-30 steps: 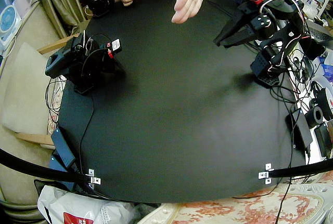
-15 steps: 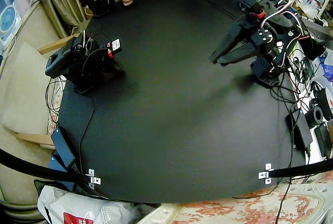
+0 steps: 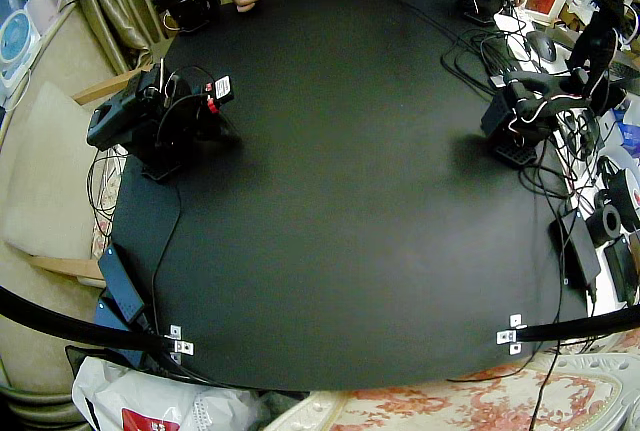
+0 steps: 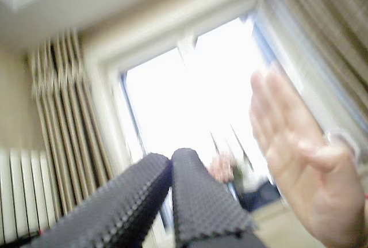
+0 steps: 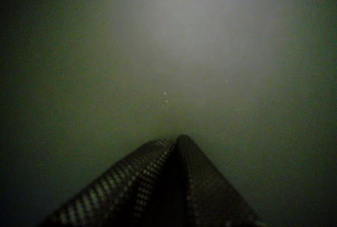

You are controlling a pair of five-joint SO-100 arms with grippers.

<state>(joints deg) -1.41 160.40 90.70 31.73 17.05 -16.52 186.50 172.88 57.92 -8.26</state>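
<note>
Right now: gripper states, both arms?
Left gripper: closed, empty, beside a person's hand.
Right gripper: closed, empty, over the black table.

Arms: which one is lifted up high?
The left arm, standing tall above the table, left gripper aimed at a window beside a hand. The right arm sits folded low, right gripper facing the table.
</note>
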